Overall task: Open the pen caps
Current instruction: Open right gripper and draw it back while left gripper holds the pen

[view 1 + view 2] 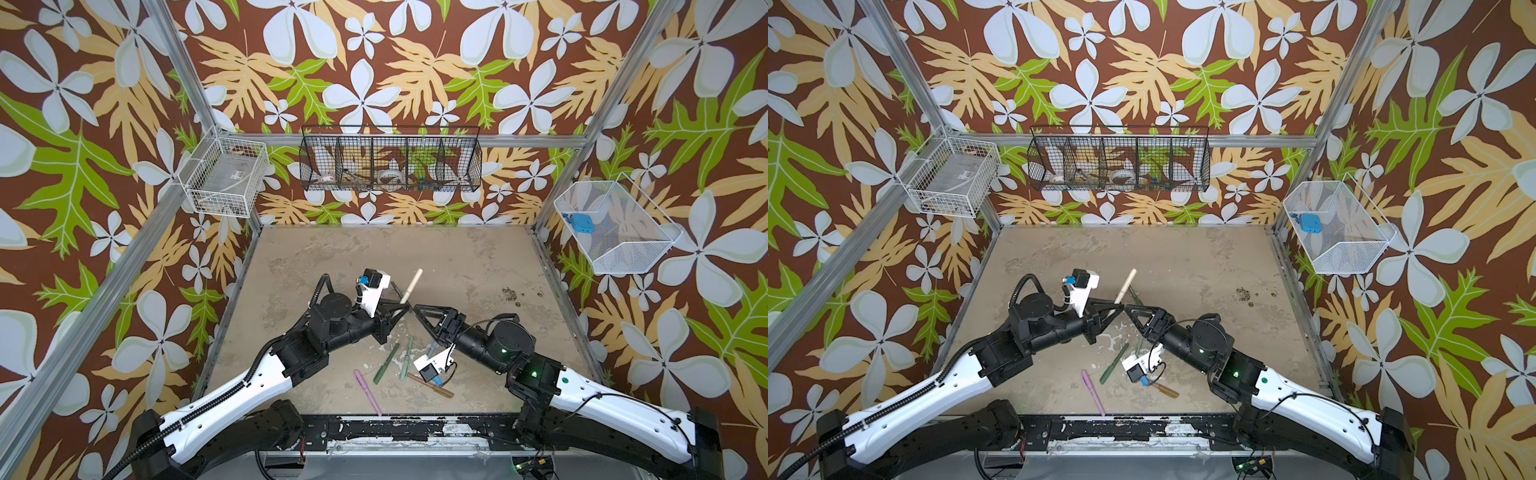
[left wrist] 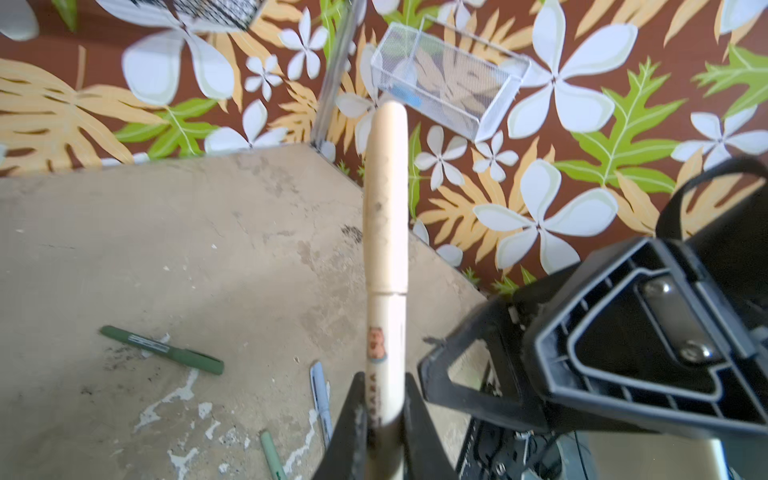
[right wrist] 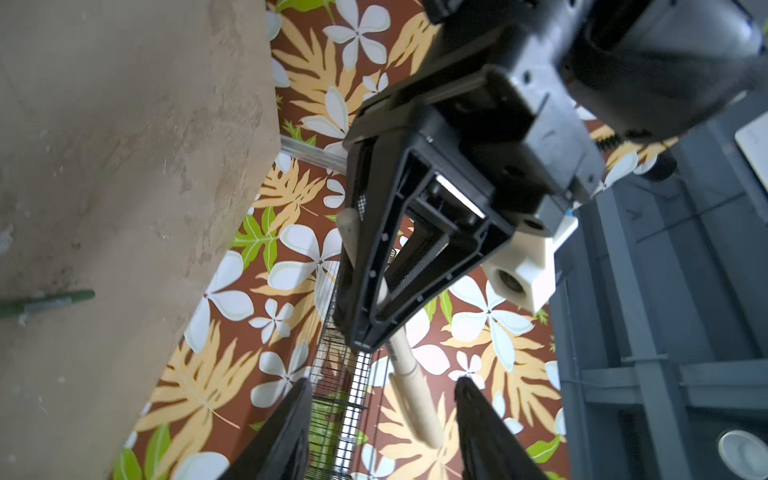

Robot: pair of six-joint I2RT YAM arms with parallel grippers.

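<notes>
The left fingers (image 2: pixel 351 419) clamp shut on the slim cream plastic pen (image 2: pixel 386 332); the right fingers (image 3: pixel 486 432) gape empty near its rounded cream plastic cap (image 2: pixel 386 199), likely light, stiff, slick; grip just beyond the seam.

1. Mottled beige tabletop (image 1: pixel 457 266), scuffed with white paint patches, with dark specks (image 1: pixel 509 294) toward its right side.
2. Lying near its front edge, close together: a pink plastic pen (image 1: pixel 367 391), a dark green pen (image 1: pixel 386 363), a pale green pen (image 1: pixel 409 351) and a brown pen (image 1: pixel 440 390).
</notes>
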